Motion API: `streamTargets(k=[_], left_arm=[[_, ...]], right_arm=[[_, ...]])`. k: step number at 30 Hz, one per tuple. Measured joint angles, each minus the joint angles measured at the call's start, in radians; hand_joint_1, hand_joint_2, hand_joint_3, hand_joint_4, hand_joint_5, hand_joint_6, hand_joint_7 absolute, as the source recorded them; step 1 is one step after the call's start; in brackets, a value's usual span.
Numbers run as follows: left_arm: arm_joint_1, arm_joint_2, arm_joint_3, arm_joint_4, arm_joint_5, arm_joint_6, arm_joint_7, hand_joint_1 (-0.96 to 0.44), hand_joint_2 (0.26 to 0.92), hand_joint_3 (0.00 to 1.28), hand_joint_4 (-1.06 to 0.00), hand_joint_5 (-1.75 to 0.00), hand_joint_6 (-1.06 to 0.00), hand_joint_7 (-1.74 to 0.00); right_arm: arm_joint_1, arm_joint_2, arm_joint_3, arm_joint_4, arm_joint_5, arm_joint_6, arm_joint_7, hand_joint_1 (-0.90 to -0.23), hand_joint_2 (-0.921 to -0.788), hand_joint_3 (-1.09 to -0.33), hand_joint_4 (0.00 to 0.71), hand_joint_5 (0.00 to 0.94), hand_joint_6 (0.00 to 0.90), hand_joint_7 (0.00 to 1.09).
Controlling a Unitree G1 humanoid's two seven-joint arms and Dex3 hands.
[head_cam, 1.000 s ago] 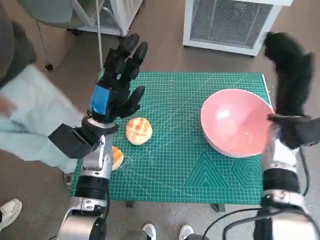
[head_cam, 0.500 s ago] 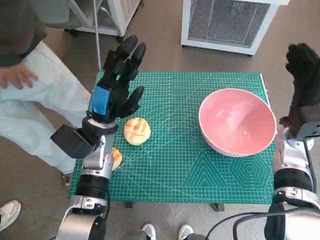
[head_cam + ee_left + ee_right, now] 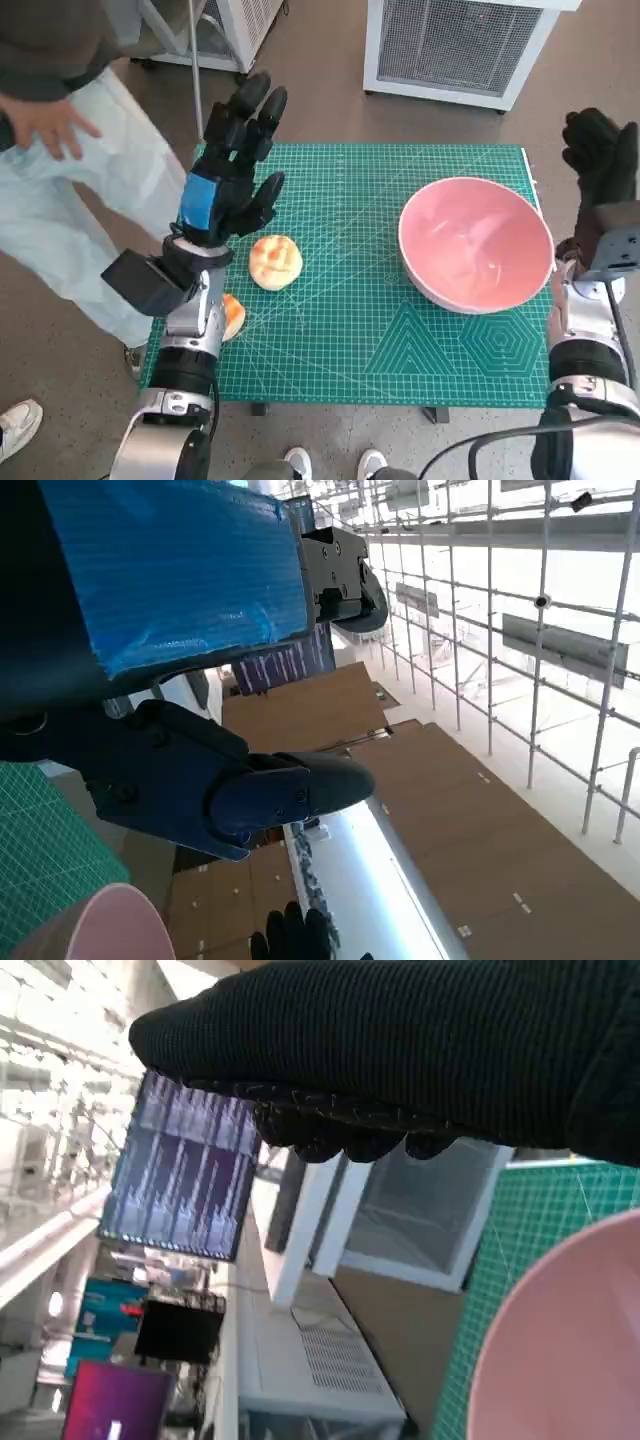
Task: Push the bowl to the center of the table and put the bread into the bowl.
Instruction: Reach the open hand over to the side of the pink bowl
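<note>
The pink bowl (image 3: 476, 243) sits on the right part of the green cutting mat (image 3: 350, 330); its rim also shows in the left wrist view (image 3: 95, 925) and the right wrist view (image 3: 560, 1350). A round bread roll (image 3: 276, 262) lies on the mat's left part. My left hand (image 3: 232, 165) stands raised just behind and left of the roll, fingers spread, holding nothing. My gloved right hand (image 3: 600, 165) hangs off the table's right edge beside the bowl, not touching it, its fingers curled in and empty.
A second orange-toned bread piece (image 3: 233, 315) lies at the mat's left edge, partly hidden by my left forearm. A person in pale trousers (image 3: 70, 210) stands close at the left. White cabinets (image 3: 455, 45) stand behind the table. Shoes (image 3: 18, 425) show below.
My right hand has moved from over the bowl's right rim out to the right, off the table, and lowered. The person at the left has shifted. My left hand and the roll stay put.
</note>
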Motion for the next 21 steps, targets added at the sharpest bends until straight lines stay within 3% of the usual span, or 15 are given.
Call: streamTargets(k=[12, 21], left_arm=[[-0.001, 0.003, 0.018, 0.014, -0.021, -0.007, -0.035, -0.64, 0.921, 0.48, -0.20, -0.01, -0.02, -0.46], [-0.005, 0.016, 0.041, 0.044, -0.057, -0.008, -0.079, -0.64, 0.921, 0.46, -0.21, 0.00, -0.08, -0.35]], right_arm=[[-0.001, -0.002, -0.004, 0.037, 0.003, 0.059, 0.023, -0.622, -0.921, -0.841, 0.219, 0.010, 0.080, 0.47], [0.007, -0.011, -0.025, 0.063, 0.001, 0.138, -0.003, -0.615, -0.921, -0.824, 0.246, 0.017, 0.127, 0.46]])
